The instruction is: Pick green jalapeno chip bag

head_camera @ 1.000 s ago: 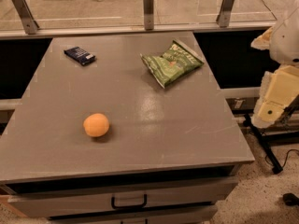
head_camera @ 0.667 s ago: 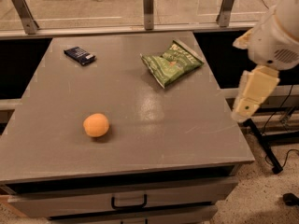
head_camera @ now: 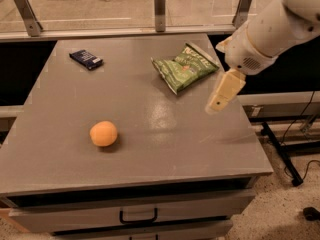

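The green jalapeno chip bag [head_camera: 184,68] lies flat on the grey table [head_camera: 165,154], at the back right, crinkled with pale lettering. My gripper [head_camera: 220,95] hangs from the white arm [head_camera: 265,31] that reaches in from the upper right. It hovers above the table's right side, just right of and a little nearer than the bag, not touching it. It holds nothing that I can see.
An orange ball [head_camera: 103,133] sits front left of centre. A small dark blue packet [head_camera: 86,59] lies at the back left. A glass rail with metal posts [head_camera: 159,1] runs behind the table. Drawers with a handle [head_camera: 138,217] are below the front edge. Cables lie on the floor at right.
My arm has swung left from beyond the table's right edge to over the table, bringing the gripper close to the bag. The bag, ball and packet have not moved.
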`<control>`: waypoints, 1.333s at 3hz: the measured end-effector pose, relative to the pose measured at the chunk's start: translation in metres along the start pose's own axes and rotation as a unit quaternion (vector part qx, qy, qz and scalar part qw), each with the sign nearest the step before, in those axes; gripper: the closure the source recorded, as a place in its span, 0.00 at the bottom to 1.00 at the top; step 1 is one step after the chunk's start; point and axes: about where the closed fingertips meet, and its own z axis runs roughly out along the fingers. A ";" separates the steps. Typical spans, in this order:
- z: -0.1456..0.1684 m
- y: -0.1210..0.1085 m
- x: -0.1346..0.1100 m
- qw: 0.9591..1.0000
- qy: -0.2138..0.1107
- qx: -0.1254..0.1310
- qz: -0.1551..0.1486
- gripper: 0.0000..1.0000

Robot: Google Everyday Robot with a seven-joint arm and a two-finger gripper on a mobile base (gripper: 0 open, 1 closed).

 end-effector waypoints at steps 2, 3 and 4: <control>0.074 -0.028 -0.016 0.997 -0.055 -0.017 0.043 0.00; 0.102 -0.049 -0.021 0.996 -0.069 -0.015 0.060 0.00; 0.126 -0.071 -0.024 0.994 -0.079 -0.014 0.080 0.00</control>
